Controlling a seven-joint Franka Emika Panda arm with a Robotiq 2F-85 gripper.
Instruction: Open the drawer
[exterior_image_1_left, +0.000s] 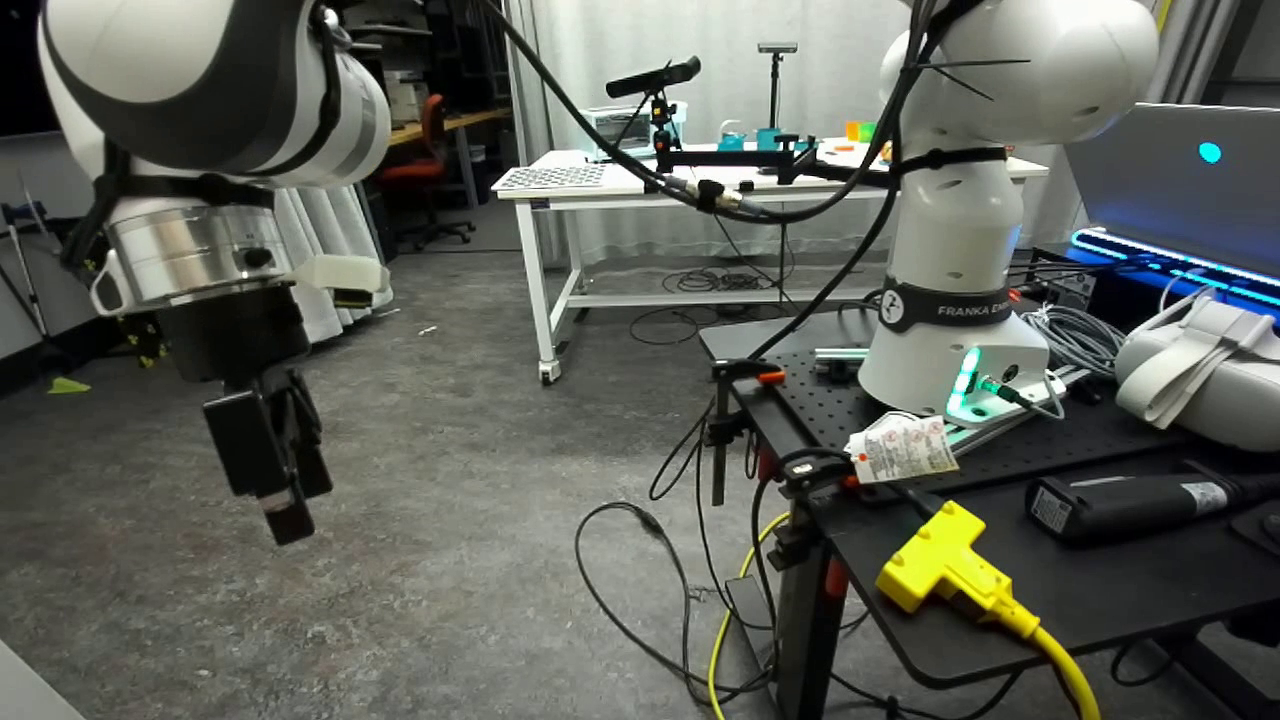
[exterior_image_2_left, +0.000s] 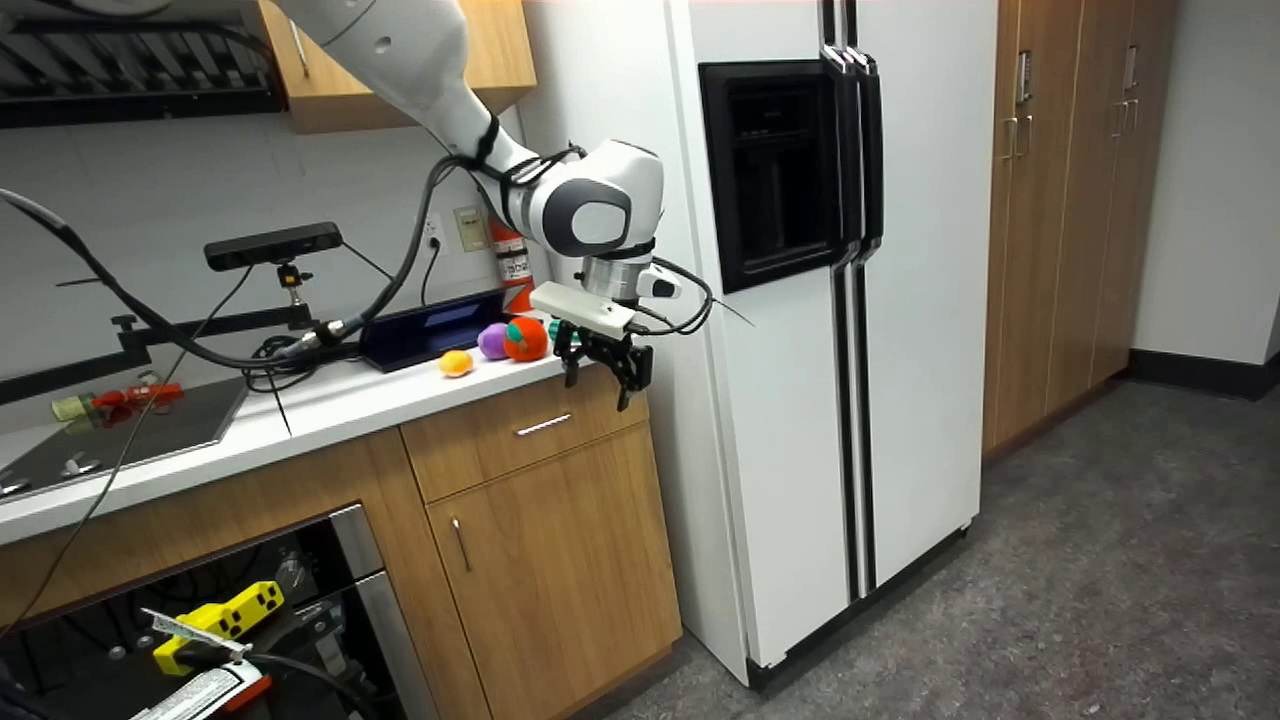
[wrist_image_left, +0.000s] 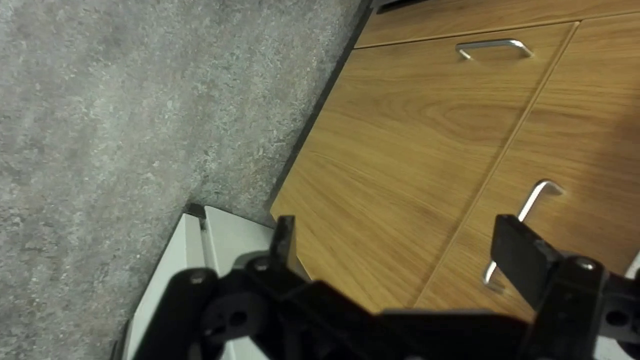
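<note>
The drawer (exterior_image_2_left: 470, 450) is shut in an exterior view, a tan wooden front under the white countertop; its inside is hidden. Its silver bar handle (exterior_image_2_left: 543, 425) is at mid-front. In the wrist view the drawer front (wrist_image_left: 590, 145) is at the right, and its handle (wrist_image_left: 533, 200) is partly covered by the right finger. My gripper (wrist_image_left: 395, 220) is open with nothing between its fingers. In an exterior view the gripper (exterior_image_2_left: 598, 390) points down in front of the drawer's fridge-side end, to the right of the handle. The gripper (exterior_image_1_left: 302, 505) also shows in an exterior view, above the floor.
A white fridge (exterior_image_2_left: 780, 420) stands right beside the cabinet. A cabinet door (exterior_image_2_left: 560, 570) with its own handle (exterior_image_2_left: 461, 545) is below the drawer. Several toy fruits, including a red one (exterior_image_2_left: 526, 340), lie on the countertop (exterior_image_2_left: 330, 410). A black cart (exterior_image_1_left: 1000, 590) carries the arm.
</note>
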